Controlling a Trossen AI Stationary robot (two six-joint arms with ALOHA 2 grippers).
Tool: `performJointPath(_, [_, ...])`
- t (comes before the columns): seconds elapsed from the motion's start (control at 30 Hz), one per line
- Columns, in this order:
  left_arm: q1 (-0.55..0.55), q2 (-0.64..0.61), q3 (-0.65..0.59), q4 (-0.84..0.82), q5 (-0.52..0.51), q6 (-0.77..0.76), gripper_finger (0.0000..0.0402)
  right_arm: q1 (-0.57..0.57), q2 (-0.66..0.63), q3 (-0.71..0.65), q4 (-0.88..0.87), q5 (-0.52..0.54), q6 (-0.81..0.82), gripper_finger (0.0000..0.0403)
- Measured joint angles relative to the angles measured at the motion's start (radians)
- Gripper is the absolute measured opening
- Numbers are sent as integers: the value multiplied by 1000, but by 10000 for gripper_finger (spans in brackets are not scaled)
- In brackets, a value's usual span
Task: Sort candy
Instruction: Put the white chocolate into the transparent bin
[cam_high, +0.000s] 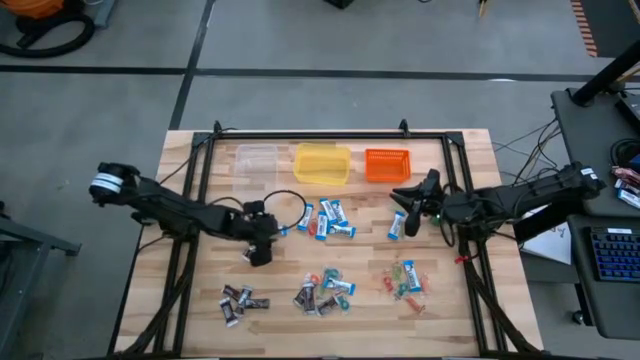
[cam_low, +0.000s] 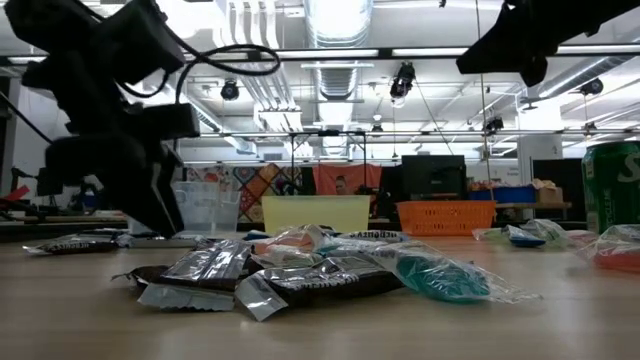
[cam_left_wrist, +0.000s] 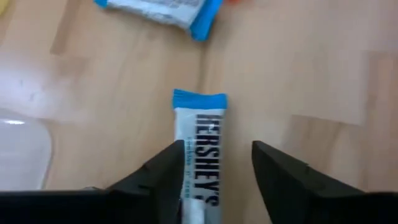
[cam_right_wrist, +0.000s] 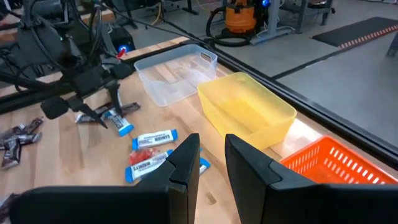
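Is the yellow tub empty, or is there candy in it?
Empty. The yellow tub shows only its bare floor in the right wrist view; the candy still lies on the table.

Bright overhead strip lights, blurred left wrist view

Wooden table (cam_high: 200, 320) seen from straight above, black frame rails on top. Three tubs in a row along far edge: clear tub (cam_high: 256, 162), yellow tub (cam_high: 322, 163), orange tub (cam_high: 387, 164). Left gripper (cam_high: 262, 250) low over table left of centre, near a blue-and-white candy (cam_high: 277, 229); fingers open. Right gripper (cam_high: 411, 196) just below orange tub, beside more blue-and-white pieces (cam_high: 402, 223). Blue-and-white cluster (cam_high: 328, 218) at centre. Dark brown wrappers (cam_high: 240, 301) near front left; mixed pile (cam_high: 322, 290) front centre; small red, green, orange pieces (cam_high: 403, 277) front right.
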Motion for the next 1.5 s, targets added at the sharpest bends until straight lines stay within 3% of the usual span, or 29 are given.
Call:
performJointPath(0.13, [0,58,19,-7,-31,-4,200,0,16,0,0,0,29,68])
performJointPath(0.37, [0,126,31,-3,-28,-39,187,0,25,0,0,-1,32,68])
performJointPath(0.87, [-3,125,28,10,22,-55,50,0,26,0,0,-1,32,68])
performJointPath(1.5, [-27,-40,22,102,91,-24,37,0,28,0,0,-2,32,68])
